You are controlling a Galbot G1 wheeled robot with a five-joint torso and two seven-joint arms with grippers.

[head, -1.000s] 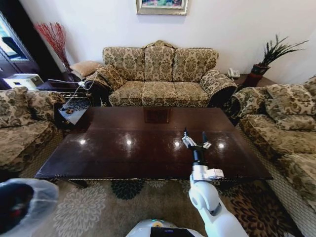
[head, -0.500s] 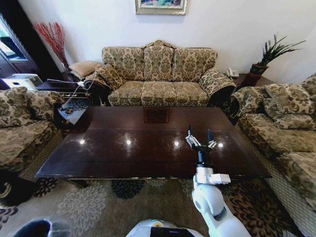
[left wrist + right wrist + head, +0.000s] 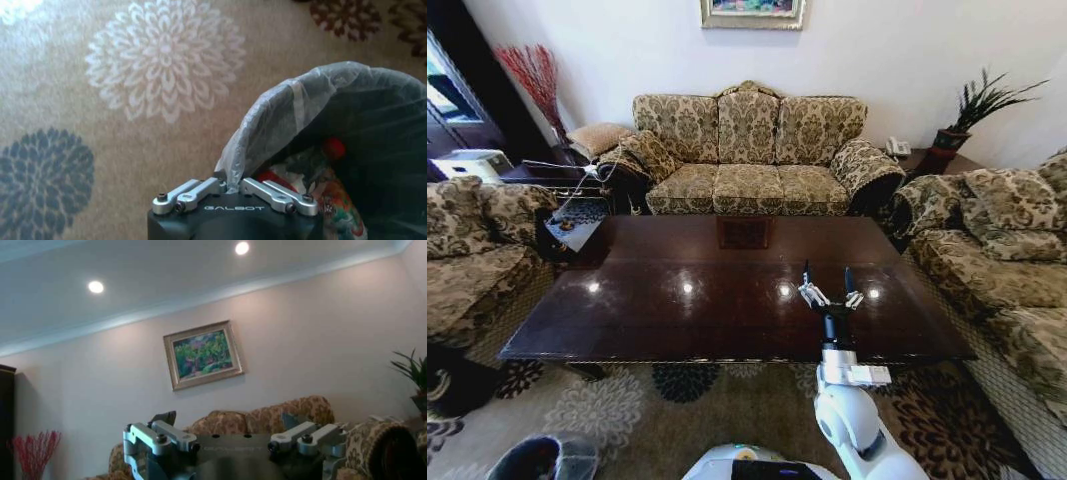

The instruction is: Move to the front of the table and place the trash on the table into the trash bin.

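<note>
- The round black trash bin (image 3: 353,150), lined with a translucent white plastic bag, was no longer seen at the near left edge of the head view as a second before; its lined rim and dark opening were now seen at the bottom edge there, left of centre.
- In the left wrist view the bin was seen just beside the left pincer (image 3: 235,192), whose fingers were pressed together on the bag's folded rim.
- Inside the bin, the trash (image 3: 320,180) was seen as a colourful wrapper and something red, lying against the liner over the patterned carpet (image 3: 160,60).
- The right pincer (image 3: 827,284) was held above the right part of the worktop, its fingers spread apart with nothing between them; between the earlier moments and this one it was shifted only slightly.
- The large glossy dark brown wooden worktop (image 3: 677,300) carried no litter that could be made out.
- From this it was judged that the clearing was essentially done.
</note>
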